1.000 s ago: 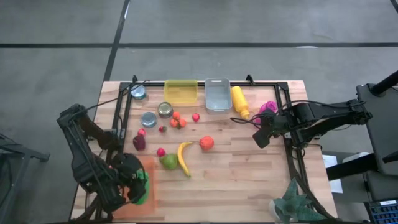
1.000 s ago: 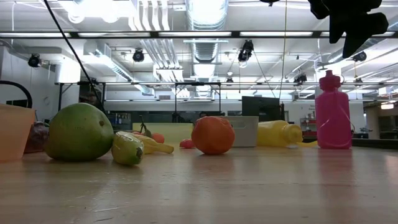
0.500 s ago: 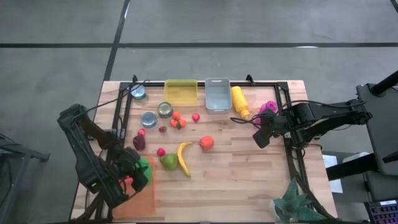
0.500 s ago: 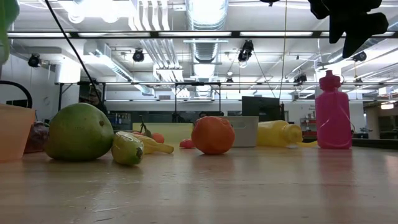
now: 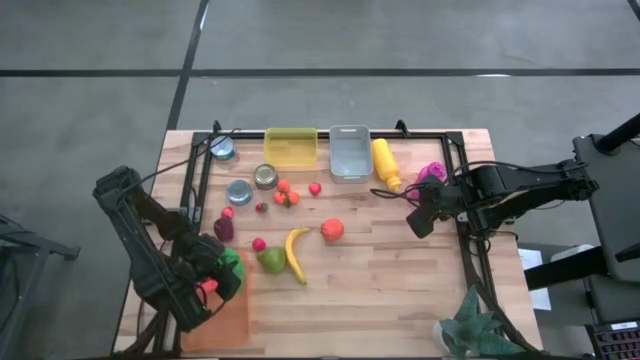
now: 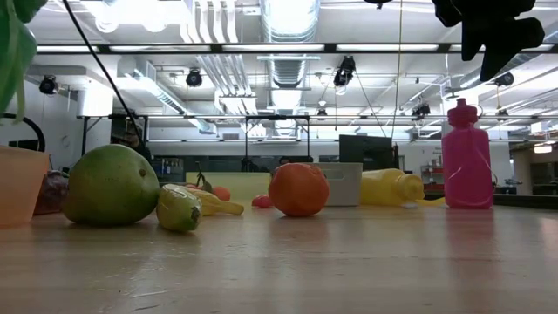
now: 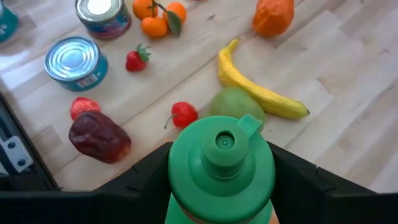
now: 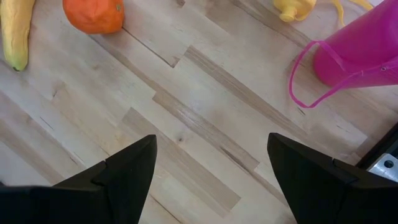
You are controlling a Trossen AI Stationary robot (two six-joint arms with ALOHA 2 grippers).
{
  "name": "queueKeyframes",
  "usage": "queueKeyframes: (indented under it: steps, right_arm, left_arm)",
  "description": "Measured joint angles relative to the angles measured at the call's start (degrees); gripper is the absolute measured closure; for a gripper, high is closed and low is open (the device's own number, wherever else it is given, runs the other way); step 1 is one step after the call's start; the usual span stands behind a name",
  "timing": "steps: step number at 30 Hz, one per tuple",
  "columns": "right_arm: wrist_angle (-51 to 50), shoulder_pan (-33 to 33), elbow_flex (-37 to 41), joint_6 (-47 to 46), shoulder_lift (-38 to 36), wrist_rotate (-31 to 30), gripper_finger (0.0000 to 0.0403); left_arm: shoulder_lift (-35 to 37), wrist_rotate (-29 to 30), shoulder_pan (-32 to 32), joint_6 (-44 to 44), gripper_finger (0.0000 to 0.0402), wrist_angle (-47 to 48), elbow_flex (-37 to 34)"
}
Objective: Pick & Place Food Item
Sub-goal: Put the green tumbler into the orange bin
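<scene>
Gripping a green bottle (image 7: 222, 163) by its sides, the left pincer (image 5: 215, 281) hangs at the near-left corner of the bench (image 5: 400, 290), above an orange bin (image 5: 228, 318). Just beyond it lie a green pear (image 5: 271, 260), a banana (image 5: 295, 254) and a dark red fruit (image 7: 99, 137), with an orange (image 5: 332, 229) farther in. The right pincer (image 5: 420, 216) hovers with its 2 fingers apart and nothing between them, at the right edge near a pink bottle (image 8: 360, 53). At the far edge sit a yellow tray (image 5: 291, 146) and a clear tray (image 5: 349, 152).

Pear (image 6: 112, 186), orange (image 6: 299, 189), perhaps a banana (image 6: 211, 203) between.
</scene>
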State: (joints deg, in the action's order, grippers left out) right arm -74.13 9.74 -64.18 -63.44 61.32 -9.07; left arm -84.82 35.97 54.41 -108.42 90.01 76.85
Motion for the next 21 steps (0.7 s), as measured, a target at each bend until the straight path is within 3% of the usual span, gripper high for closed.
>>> queueKeyframes:
  steps: [21]
  right_arm:
    - [0.0,0.0,0.0,0.0,0.0,0.0,0.0099]
  left_arm:
    - [0.0,1.1,0.0,-4.2,0.0186,-0.6,-5.9]
